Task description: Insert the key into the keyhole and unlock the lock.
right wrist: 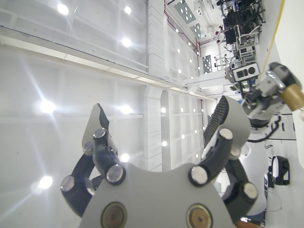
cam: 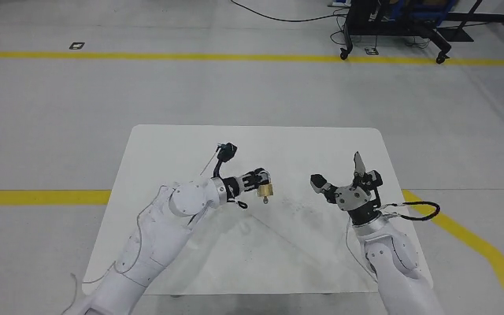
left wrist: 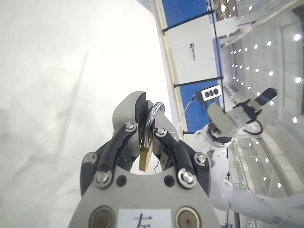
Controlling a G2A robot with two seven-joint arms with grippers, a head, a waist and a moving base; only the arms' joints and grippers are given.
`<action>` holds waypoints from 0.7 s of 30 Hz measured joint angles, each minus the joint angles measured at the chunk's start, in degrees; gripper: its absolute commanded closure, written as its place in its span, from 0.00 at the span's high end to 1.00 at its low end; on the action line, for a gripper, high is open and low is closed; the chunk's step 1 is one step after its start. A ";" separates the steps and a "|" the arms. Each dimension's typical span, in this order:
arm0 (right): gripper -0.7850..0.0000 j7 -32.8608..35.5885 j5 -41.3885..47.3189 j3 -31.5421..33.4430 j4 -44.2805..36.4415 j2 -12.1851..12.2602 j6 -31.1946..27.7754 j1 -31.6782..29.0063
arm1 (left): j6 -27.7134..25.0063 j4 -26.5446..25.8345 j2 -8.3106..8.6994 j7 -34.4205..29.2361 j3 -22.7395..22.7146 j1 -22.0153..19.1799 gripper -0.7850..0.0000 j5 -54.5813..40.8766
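My left gripper [cam: 257, 180] is shut on the silver shackle [left wrist: 155, 110] of a brass padlock [cam: 266, 190], holding it above the middle of the white table [cam: 315, 260]. The lock's brass body [left wrist: 145, 156] sits between the left gripper's [left wrist: 150, 110] finger links. A small pale piece [cam: 265, 199] sticks out of the lock's underside; I cannot tell what it is. My right gripper [cam: 337, 171] hovers a short way to the right, open and with nothing in it. In the right wrist view its fingers [right wrist: 219, 117] are spread wide and the padlock [right wrist: 293, 96] shows beyond them.
Yellow lines [cam: 236, 56] cross the grey floor around the table. A black wheeled cart [cam: 394, 27] with cables stands far behind at the right. A black cable [cam: 417, 211] loops beside the right arm.
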 measured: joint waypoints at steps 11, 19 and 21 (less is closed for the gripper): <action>1.00 0.48 0.42 1.55 -1.54 0.10 -0.24 -1.17 | 6.78 6.14 -4.26 0.28 14.12 -7.55 0.36 16.07; 1.00 0.48 0.41 1.55 -1.54 0.10 -0.24 -1.17 | 6.46 7.05 -4.87 1.25 13.41 -8.36 1.00 17.38; 1.00 0.48 0.41 1.55 -1.54 0.10 -0.24 -1.17 | 6.36 5.91 -4.68 1.44 12.58 -7.85 1.00 17.41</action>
